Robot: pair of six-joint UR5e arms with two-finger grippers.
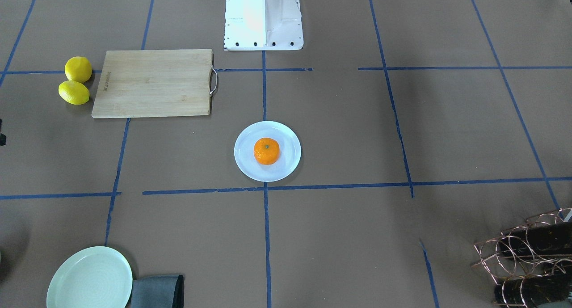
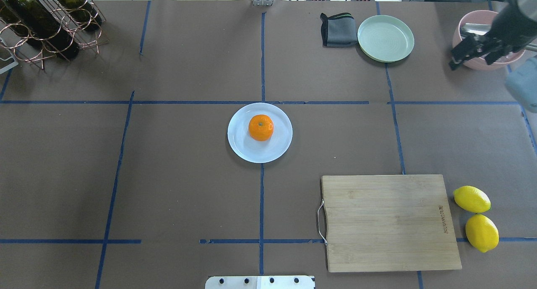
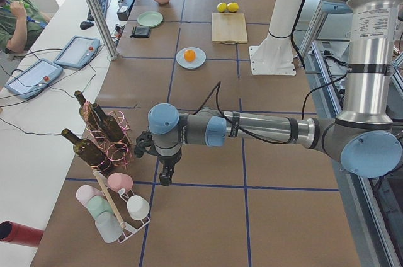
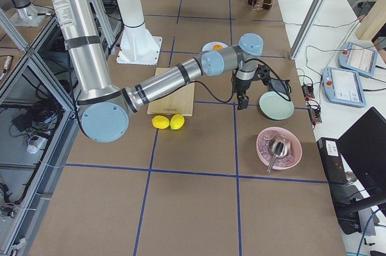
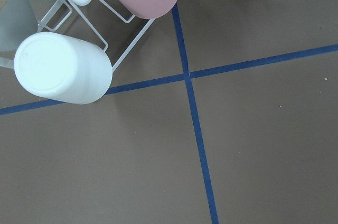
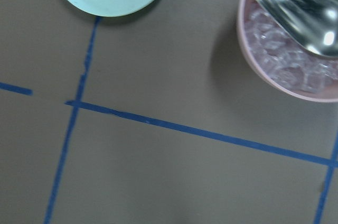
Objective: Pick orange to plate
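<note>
Hanging free, right fingers (image 2: pixel 457 58); orange (image 2: pixel 260 128) on plate (image 2: pixel 251 154).

Light bright, even; shadows soft. Front view: robot base (image 1: pixel 263 17) overexposed, detail lost. Right wrist view slightly blurred.

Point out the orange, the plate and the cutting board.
orange (image 2: pixel 260 127), overhead view, top of fruit
plate (image 2: pixel 243 149), overhead view, bare inner surface
cutting board (image 2: pixel 386 222), overhead view, middle of wood

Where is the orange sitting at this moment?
In the overhead view the orange rests on the pale bluish-white plate at the centre of the table, with the wooden cutting board nearer the robot, to its right.
</note>
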